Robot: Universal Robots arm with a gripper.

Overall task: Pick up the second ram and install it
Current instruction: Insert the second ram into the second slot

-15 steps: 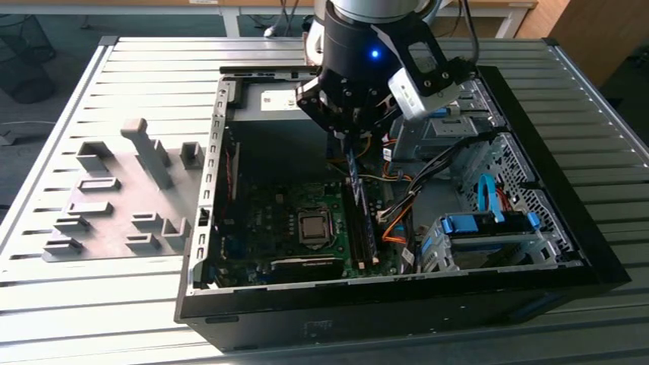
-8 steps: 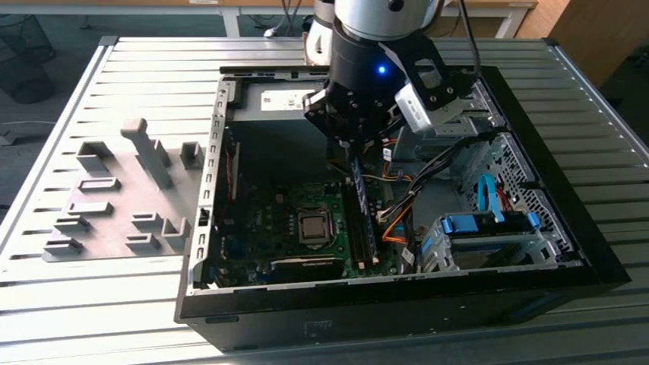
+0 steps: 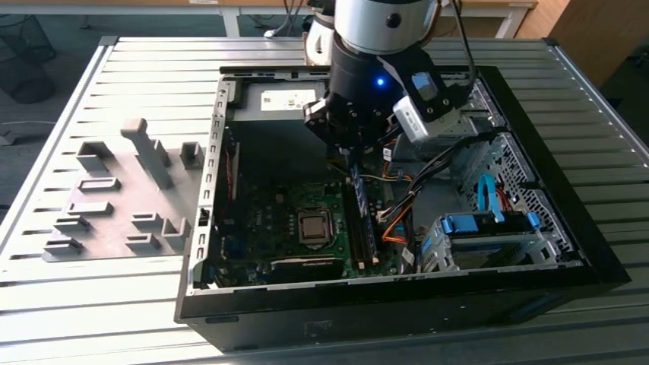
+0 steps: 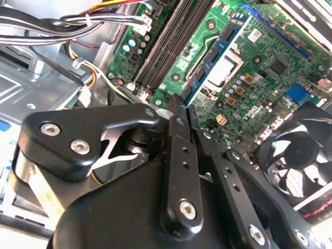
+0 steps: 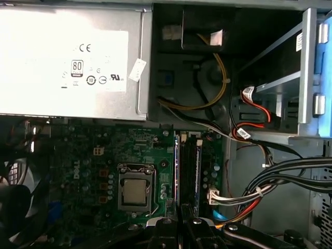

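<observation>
Inside the open computer case [image 3: 208, 190], my gripper [image 3: 350, 156] hangs low over the motherboard [image 3: 273, 220]. In the second wrist view the gripper [image 4: 184, 104] is shut on the second ram [image 4: 215, 54], a thin blue-green stick with dark chips on its face. The stick runs out from the fingertips, along the black memory slots [image 4: 166, 46] and just beside them. I cannot tell whether it touches a slot. In the first wrist view the gripper [image 5: 180, 220] is in line with the near end of the memory slots [image 5: 190, 166].
The processor socket [image 5: 134, 192] lies beside the slots, and the power supply [image 5: 67, 57] is at the far end. Cable bundles [image 5: 270, 181] and a drive cage [image 3: 487, 236] crowd the other side. A fan [image 4: 298, 155] is near. Grey holder blocks [image 3: 121, 198] stand outside on the slatted table.
</observation>
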